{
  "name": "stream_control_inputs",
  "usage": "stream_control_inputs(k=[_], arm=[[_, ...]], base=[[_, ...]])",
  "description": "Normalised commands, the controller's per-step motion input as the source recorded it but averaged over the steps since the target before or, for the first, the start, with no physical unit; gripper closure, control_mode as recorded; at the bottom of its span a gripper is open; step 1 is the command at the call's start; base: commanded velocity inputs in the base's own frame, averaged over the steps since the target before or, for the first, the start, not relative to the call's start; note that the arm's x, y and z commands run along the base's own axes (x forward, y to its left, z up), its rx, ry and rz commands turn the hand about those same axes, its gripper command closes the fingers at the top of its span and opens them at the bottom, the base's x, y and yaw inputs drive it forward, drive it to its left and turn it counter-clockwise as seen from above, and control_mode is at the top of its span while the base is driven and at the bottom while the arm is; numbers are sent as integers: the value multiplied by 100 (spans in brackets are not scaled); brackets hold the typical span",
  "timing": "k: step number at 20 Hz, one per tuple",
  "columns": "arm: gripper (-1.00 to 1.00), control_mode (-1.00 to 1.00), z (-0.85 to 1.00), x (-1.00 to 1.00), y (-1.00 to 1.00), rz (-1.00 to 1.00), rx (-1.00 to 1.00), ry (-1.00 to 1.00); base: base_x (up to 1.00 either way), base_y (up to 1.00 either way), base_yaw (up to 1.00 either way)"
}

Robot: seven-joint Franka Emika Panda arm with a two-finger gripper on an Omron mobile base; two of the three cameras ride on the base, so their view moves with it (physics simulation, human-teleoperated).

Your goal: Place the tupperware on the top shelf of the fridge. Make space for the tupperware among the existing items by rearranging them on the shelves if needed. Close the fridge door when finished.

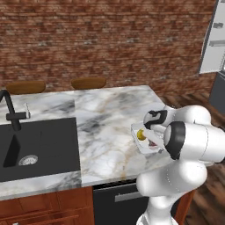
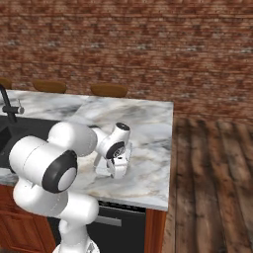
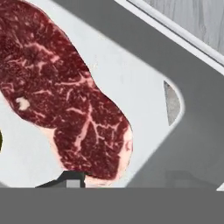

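Tupperware (image 1: 143, 139): left base view shows it flat on the marble counter (image 1: 101, 127), near the counter's right front edge, w/ a yellow lump inside and a dark red piece partly hidden by the arm. End effector (image 1: 151, 132) sits directly over the tray; finger spacing is masked by the wrist here. An open fridge door (image 1: 213, 39) w/ grey door bins shows at upper right, well apart from the counter; sink (image 1: 39, 147) at left. Right base view: end effector (image 2: 117, 165) points down at the counter (image 2: 148, 123), tips at the tray's near side; tupperware (image 2: 101, 170) is mostly covered by the hand, only a pale edge visible. Contact cannot be confirmed from this side. Hand view: camera is very close above the tray; meat piece (image 3: 65, 96) fills the left, white tray floor beside it, tray rim (image 3: 175, 28) at upper right over grey counter. One dark finger tip shows at the bottom edge; cannot tell whether the fingers are apart, together or clamped on the rim. Progress, est.: early. Tray not lifted, not yet on the top shelf; shelf check, placement and door closing all remain.
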Motion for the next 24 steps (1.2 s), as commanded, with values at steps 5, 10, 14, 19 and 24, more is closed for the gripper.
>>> stream_control_inputs(k=[5, 10, 14, 19, 24], arm=[[100, -100, 2, -7, 0, -2, 0, 0], [100, -100, 54, -36, 0, -1, 0, -9], [100, -100, 85, -49, 7, 0, 0, -21], [100, -100, 97, -79, 30, 0, -4, -25], [100, -100, 98, -75, 36, 0, 0, -16]], base=[[0, 0, 0], [0, 0, 0], [0, 0, 0], [0, 0, 0], [0, 0, 0]])
